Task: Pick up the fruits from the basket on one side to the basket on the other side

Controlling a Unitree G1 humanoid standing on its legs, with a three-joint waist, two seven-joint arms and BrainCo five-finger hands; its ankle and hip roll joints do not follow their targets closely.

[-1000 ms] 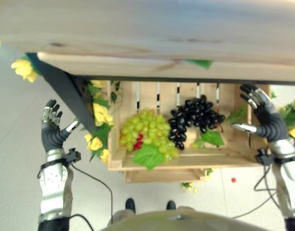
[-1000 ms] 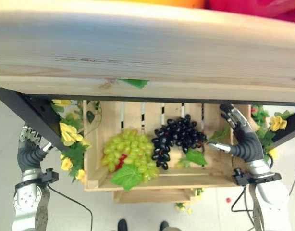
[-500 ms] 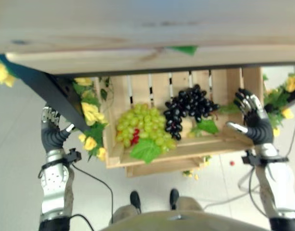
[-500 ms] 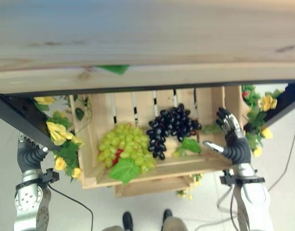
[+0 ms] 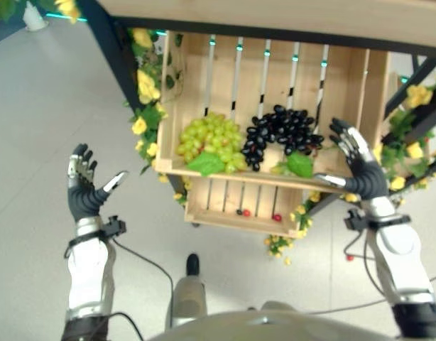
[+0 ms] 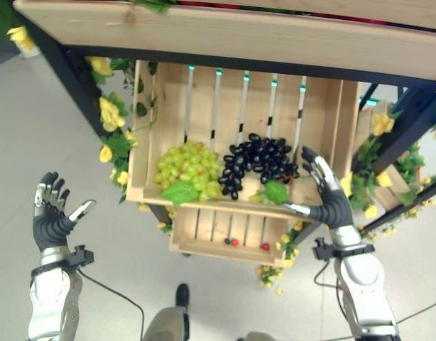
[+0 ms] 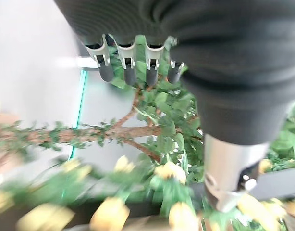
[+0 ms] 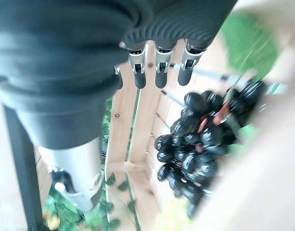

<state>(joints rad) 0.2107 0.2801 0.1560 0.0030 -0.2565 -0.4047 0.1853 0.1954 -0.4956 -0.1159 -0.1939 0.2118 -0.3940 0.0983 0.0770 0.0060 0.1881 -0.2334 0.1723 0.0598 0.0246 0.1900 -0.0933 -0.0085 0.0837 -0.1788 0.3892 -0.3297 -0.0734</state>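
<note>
Black metal frame (image 6: 70, 79) carries a pale wooden shelf board (image 6: 275, 39) across the top of the stand. Yellow artificial flowers with green leaves (image 5: 145, 92) trail down the frame's left post; a second cluster (image 5: 410, 145) sits on the right side, beside further black struts. More yellow blossoms (image 5: 283, 245) hang low, under the front right corner of the stand. Floor (image 5: 40, 128) is light grey and smooth. Left wrist view: a brown leafy branch (image 7: 99, 132) with green foliage, yellow blooms (image 7: 169, 171) below it, against a pale wall.
</note>
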